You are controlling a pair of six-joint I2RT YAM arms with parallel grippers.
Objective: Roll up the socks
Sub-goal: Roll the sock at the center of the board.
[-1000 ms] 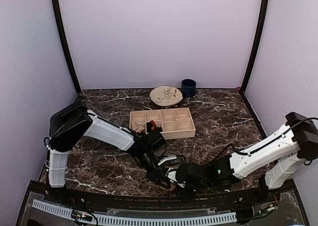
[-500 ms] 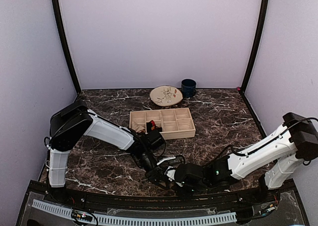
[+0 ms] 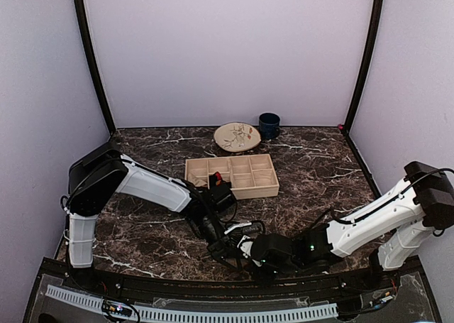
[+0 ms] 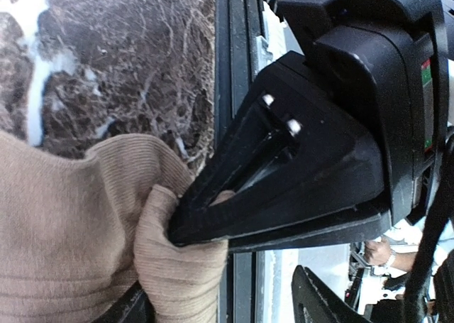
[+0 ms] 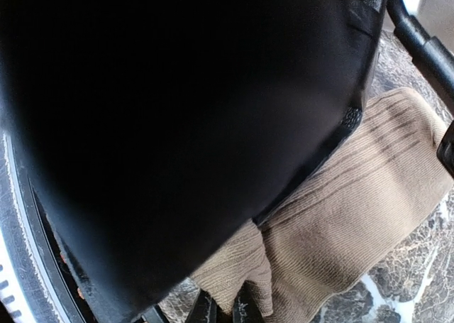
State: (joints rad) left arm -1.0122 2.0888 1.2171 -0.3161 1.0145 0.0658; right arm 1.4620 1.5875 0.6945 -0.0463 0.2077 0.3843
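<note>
One tan sock (image 5: 355,195) inside right tool (image 5: 224,309)

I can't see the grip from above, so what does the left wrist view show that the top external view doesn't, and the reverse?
Only the left wrist view: the plain tan ribbed sock, a fold of its edge pinched in the closed right pincer. Only the top external view: the beige wooden compartment tray, with the patterned round plate and the dark blue mug behind it. Both: the dark marble tabletop and the right pincer's black body.
</note>
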